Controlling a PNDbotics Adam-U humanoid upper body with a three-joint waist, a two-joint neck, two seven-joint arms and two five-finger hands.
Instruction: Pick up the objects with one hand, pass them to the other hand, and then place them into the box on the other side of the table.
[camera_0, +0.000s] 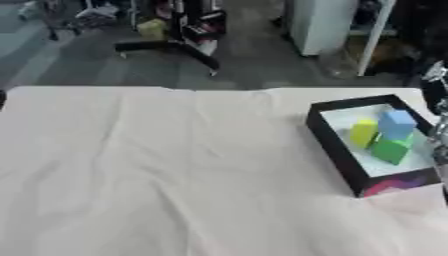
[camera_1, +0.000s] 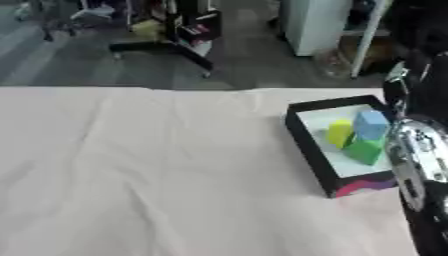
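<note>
A black-walled box (camera_0: 331, 134) with a white floor sits at the right side of the cloth-covered desk (camera_0: 157, 165). Inside lie a yellow block (camera_0: 363, 133), a blue block (camera_0: 397, 123) and a green block (camera_0: 390, 150), bunched together. The right arm (camera_1: 418, 165) shows blurred at the right edge; its robot hand shows beside the box. No left robot hand shows.

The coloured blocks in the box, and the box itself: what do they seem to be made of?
The yellow block, blue block and green block look like matte foam or painted wood: flat colour, no shine. The box looks like cardboard: thin black walls, white floor, though I cannot be sure.
</note>
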